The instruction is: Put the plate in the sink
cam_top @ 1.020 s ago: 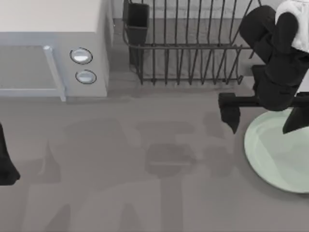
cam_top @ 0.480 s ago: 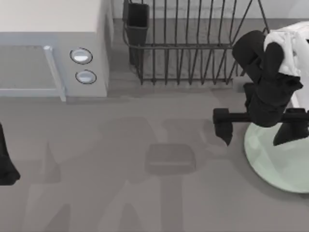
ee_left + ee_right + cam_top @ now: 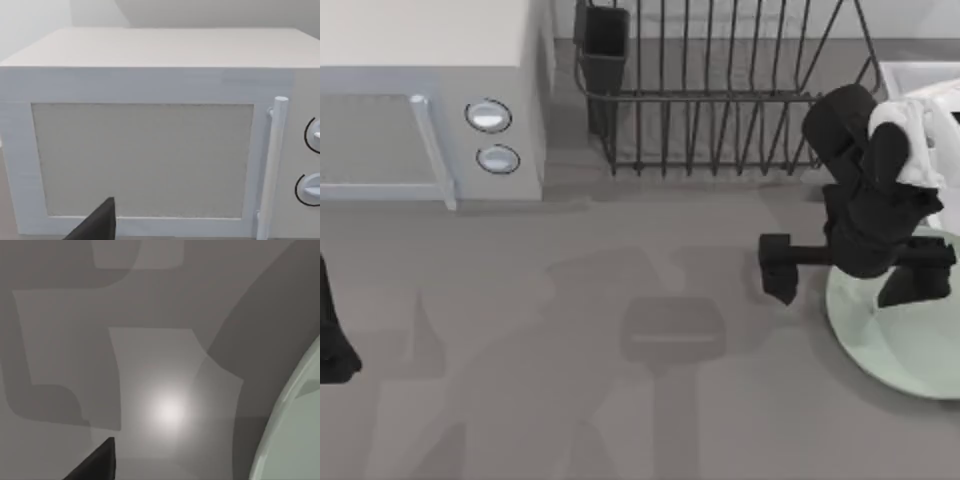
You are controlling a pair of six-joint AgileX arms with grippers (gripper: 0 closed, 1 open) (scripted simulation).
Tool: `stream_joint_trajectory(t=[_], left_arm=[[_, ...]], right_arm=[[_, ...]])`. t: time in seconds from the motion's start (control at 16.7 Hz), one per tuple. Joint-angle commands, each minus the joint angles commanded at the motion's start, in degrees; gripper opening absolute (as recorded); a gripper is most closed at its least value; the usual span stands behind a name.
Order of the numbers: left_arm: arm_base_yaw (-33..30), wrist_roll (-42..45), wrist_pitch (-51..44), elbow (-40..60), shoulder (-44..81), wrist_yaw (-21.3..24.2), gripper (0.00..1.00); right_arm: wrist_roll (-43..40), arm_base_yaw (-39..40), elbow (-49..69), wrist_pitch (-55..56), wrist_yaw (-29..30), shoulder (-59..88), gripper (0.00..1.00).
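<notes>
So the right pincer [image 3: 860, 272] is hanging over the left edge of the plate [image 3: 900, 340], fingers spread wide apart: one finger sits out over bare bench to the plate's left, the other is over the plate itself, so the rim is between them and nothing is gripped yet. I can't tell from above whether the fingertips are low enough to touch it. The plate lies flat on the bench [image 3: 650, 420] at the right side, running off the right edge of the top view; the right wrist view catches its pale green rim [image 3: 295, 425] beside grey benchtop. The sink [image 3: 920, 75] peeks in at the far right corner, just right of the dish rack [image 3: 720, 100] and behind the plate. Left pincer [image 3: 332, 345] is parked at the left edge, pointed at the microwave [image 3: 150, 150]; can't tell its state. Progress-wise I'd call it early: still to do are the grab, lift, carry and drop into the sink.
</notes>
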Motion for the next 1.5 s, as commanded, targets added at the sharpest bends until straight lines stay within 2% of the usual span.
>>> stream_joint_trajectory(t=[0.06,0.84,1.5], left_arm=[[0.0,0.0,0.0,0.0,0.0,0.0,1.0],[0.0,0.0,0.0,0.0,0.0,0.0,1.0],[0.0,0.0,0.0,0.0,0.0,0.0,1.0]], right_arm=[[0.0,0.0,0.0,0.0,0.0,0.0,1.0],[0.0,0.0,0.0,0.0,0.0,0.0,0.02],[-0.12,-0.64,2.0,-0.61,0.38,-3.97,0.0]])
